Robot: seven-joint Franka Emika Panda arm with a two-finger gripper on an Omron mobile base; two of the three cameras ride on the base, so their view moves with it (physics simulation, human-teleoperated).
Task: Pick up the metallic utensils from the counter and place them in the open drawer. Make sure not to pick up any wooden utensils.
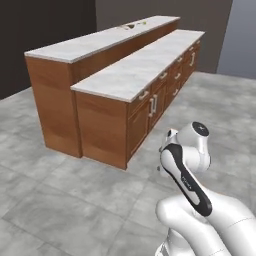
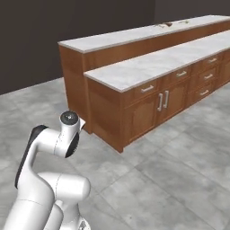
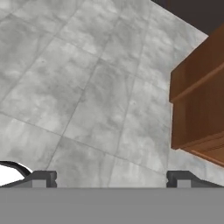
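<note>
The arm (image 1: 192,165) is folded up low over the grey tiled floor (image 1: 60,200), well short of the cabinets. In the hand view the gripper (image 3: 111,179) points down at bare floor tiles, its two dark fingertips (image 3: 41,178) spread wide apart with nothing between them; a brown wooden cabinet corner (image 3: 199,100) sits at the right edge of that view. The counter (image 1: 100,40), a long white marble top on a tall brown base, runs away from the robot along the far side. Between it and the robot stands a lower marble-topped cabinet run (image 1: 145,65) with doors and drawers bearing silver bar handles (image 2: 147,89), so the tall top lies behind this lower row. The utensils (image 1: 131,25) lie near the far end of the tall top, well apart from the gripper; they are small specks at this range, seemingly a gold piece and a darker one, and too tiny to tell metal from wood.
</note>
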